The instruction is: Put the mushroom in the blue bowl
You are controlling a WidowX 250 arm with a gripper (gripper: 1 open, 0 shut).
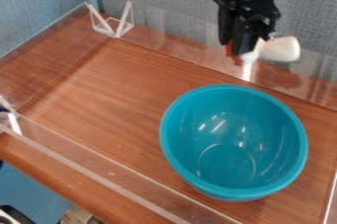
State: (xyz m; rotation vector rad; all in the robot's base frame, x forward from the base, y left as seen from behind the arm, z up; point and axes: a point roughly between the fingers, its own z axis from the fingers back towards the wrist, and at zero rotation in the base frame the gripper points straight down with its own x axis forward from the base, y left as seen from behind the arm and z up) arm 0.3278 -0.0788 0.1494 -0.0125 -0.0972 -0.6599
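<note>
**Mushroom held aloft beyond bowl**

Camera view. Small toy mushroom [269, 49], reddish-brown cap and cream-white cylindrical stem: lying sideways in the air, stem projecting to the right, cap end largely hidden between the fingers. Black robot gripper [249, 48]: pointing downward, jaws closed tight on the mushroom. Large round glossy teal-blue plastic bowl [235, 140]: standing upright on the reddish-brown wooden table [105, 90], below and a little nearer the camera than the mushroom, well apart from it. Clear plastic wall [79, 174]: bordering the table's edges.
</note>
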